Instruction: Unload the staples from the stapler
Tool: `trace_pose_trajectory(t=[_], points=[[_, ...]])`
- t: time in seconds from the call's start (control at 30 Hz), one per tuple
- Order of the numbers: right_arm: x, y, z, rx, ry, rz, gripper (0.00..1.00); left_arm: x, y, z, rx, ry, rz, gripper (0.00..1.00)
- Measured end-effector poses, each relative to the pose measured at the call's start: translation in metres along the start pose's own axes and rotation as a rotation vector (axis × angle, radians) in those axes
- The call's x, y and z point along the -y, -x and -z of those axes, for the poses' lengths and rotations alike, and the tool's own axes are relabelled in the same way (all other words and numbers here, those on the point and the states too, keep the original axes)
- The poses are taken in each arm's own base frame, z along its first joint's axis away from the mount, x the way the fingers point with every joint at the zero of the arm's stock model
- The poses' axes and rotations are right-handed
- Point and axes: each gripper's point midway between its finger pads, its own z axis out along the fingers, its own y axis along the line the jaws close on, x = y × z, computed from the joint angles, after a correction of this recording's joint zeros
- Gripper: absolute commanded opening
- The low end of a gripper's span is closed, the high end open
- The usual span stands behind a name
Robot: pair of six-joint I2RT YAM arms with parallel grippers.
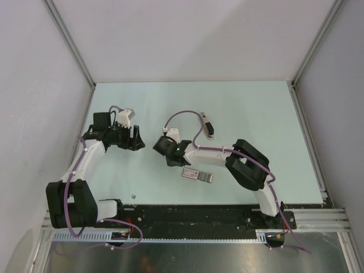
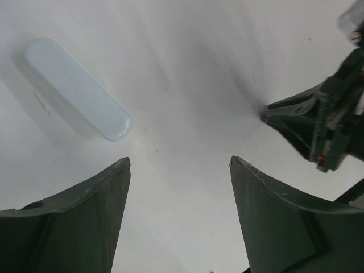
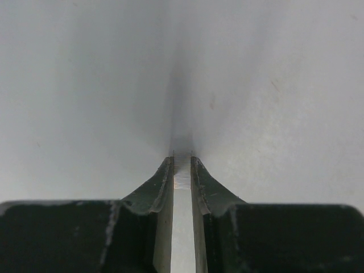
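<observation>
pinching staples (image 3: 182,174) in right claw (image 3: 182,158), left claw (image 2: 180,161) wide open

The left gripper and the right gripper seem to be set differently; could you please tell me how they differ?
The left gripper has its jaws spread wide; the right gripper has them nearly closed. The left gripper holds nothing, while the right gripper pinches a thin pale strip, apparently the staples. Both are dark and sit close together over the pale table.
</observation>
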Motion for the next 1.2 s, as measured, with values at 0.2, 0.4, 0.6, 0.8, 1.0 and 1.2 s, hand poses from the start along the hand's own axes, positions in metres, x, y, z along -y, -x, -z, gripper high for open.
trace_pose_trajectory(t=[0.2, 0.4, 0.6, 0.8, 1.0, 1.2], points=[[0.034, -0.001, 0.039, -0.009, -0.027, -0.016, 0.08, 0.030, -0.010, -0.027, -0.090, -0.077, -0.072, 0.75], [0.071, 0.000, 0.095, 0.027, -0.019, -0.089, 0.09, 0.090, -0.003, -0.067, -0.158, -0.187, -0.257, 0.75], [0.109, -0.014, 0.134, 0.031, -0.039, -0.145, 0.10, 0.135, -0.020, -0.113, -0.246, -0.233, -0.395, 0.74], [0.136, -0.029, 0.154, 0.036, -0.036, -0.209, 0.10, 0.156, -0.068, -0.142, -0.375, -0.240, -0.492, 0.74], [0.151, -0.064, 0.147, -0.030, -0.054, -0.226, 0.10, 0.165, -0.072, -0.149, -0.369, -0.233, -0.544, 0.73], [0.149, -0.073, 0.141, -0.054, -0.041, -0.237, 0.10, 0.164, -0.069, -0.154, -0.348, -0.216, -0.556, 0.73]])
